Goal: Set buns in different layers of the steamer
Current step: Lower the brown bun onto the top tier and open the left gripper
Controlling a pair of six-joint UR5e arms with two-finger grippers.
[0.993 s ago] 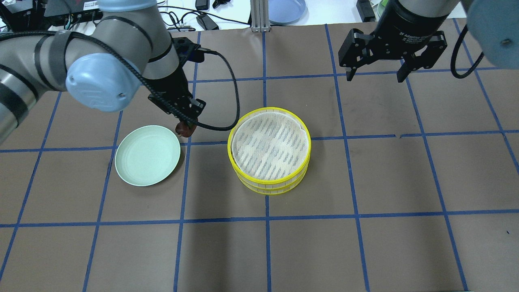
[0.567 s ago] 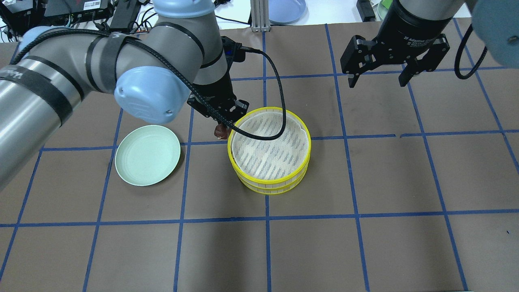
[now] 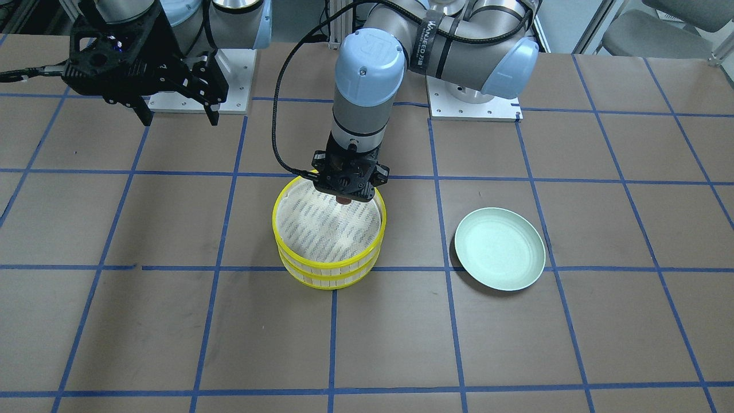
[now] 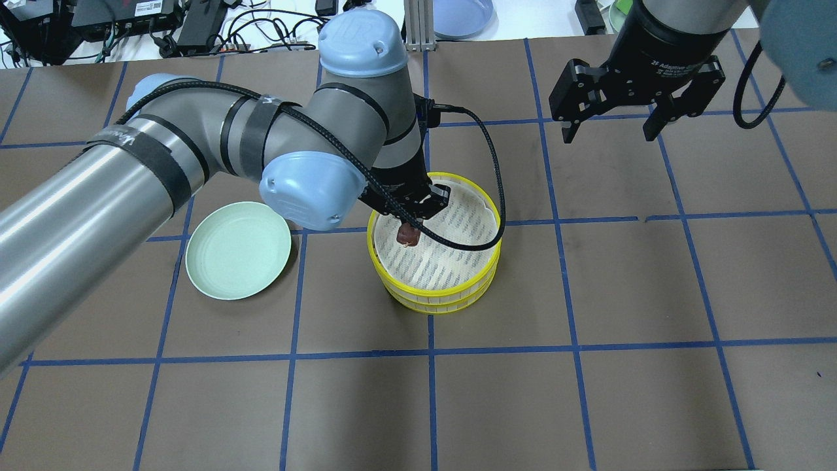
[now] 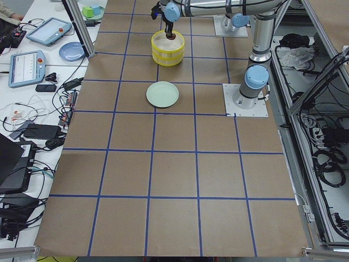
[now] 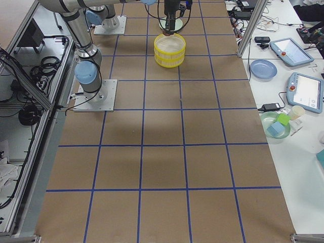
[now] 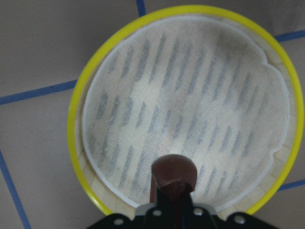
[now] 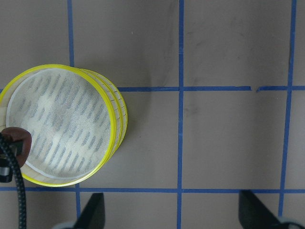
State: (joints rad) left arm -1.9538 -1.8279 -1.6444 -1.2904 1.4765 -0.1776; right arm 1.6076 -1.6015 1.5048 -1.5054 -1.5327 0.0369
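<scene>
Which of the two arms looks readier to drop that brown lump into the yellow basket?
The left one. The left gripper holds the brown bun over the liner of the top steamer layer. The right gripper hangs open and empty, away from the stack.

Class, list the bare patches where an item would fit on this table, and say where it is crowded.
Free: the strip of table robot-side of steamer and plate; the squares right of the steamer; the plate; most of the top liner. Crowded: the steamer's left side, where the left tool holds the brown bun. The right tool hangs open far right.
</scene>
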